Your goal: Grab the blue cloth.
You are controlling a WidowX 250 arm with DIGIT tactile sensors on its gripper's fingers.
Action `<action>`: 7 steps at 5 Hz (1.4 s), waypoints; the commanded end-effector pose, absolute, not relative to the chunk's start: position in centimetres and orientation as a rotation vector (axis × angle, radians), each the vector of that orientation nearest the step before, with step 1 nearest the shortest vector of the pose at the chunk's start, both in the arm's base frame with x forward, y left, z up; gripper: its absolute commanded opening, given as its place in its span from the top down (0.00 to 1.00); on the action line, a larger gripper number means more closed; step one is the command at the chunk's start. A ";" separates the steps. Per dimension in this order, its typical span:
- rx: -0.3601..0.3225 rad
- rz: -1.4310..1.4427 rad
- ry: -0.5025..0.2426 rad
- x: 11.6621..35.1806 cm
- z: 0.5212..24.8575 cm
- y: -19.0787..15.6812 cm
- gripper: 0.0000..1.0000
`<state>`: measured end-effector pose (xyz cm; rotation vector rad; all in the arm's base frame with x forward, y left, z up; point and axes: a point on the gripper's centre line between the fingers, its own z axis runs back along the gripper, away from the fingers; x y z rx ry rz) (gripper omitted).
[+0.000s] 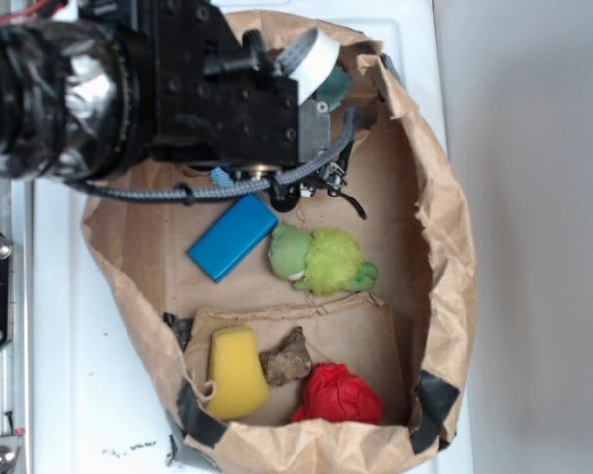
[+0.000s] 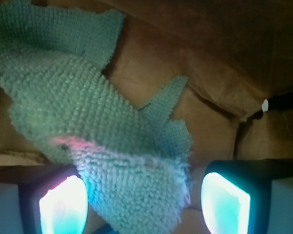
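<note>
Hanging over the 12 o'clock end of the paper bag [image 1: 445, 257], the gripper [image 2: 144, 202] stands with jaws wide, the blue cloth [image 2: 88, 122] lying between its fingers [image 2: 63, 204] and spreading toward 11 o'clock. Best to sink straight down, then pinch the thick fold at 6 o'clock, not the ragged edge.

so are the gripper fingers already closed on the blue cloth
No: in the wrist view the fingers stand apart, with the blue cloth lying between them and a gap showing on the right side.
</note>
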<state>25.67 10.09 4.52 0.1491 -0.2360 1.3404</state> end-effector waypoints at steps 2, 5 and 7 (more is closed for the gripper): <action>0.092 1.371 -0.309 25.5 7.2 11.4 1.00; 0.083 1.358 -0.325 25.0 7.2 11.2 1.00; 0.083 1.357 -0.326 24.9 7.2 11.2 0.67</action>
